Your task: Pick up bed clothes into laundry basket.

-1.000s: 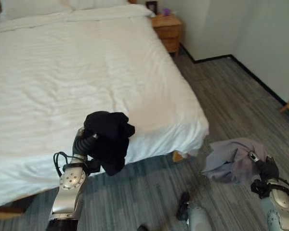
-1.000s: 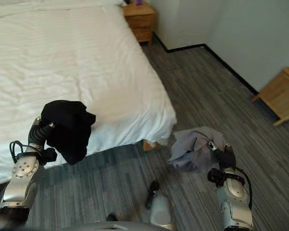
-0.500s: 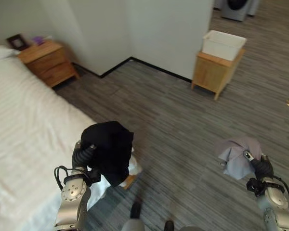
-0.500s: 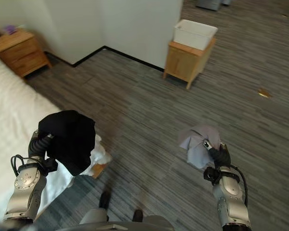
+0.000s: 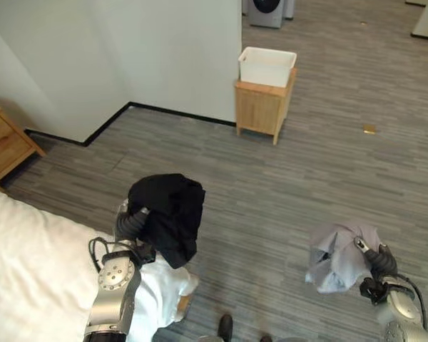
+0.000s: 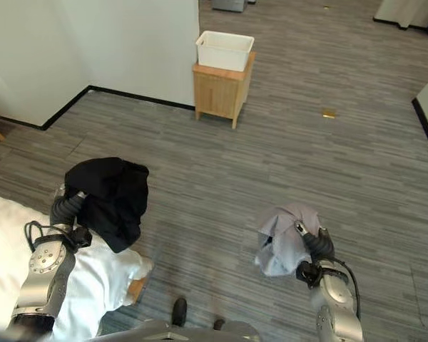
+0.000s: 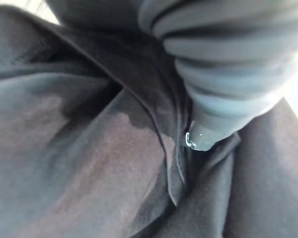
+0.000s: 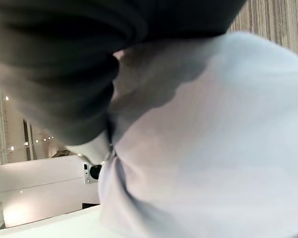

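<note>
Grey plank floor, pale wall with a dark skirting, wooden stand, white bed.

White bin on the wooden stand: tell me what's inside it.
The white bin sits on the wooden stand; what shows of its inside looks bare, but the near wall hides the bottom.

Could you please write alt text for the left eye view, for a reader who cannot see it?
The left hand holds up a black garment and the right hand a grey garment, above grey floor; a white bin sits on a wooden stand ahead.
</note>
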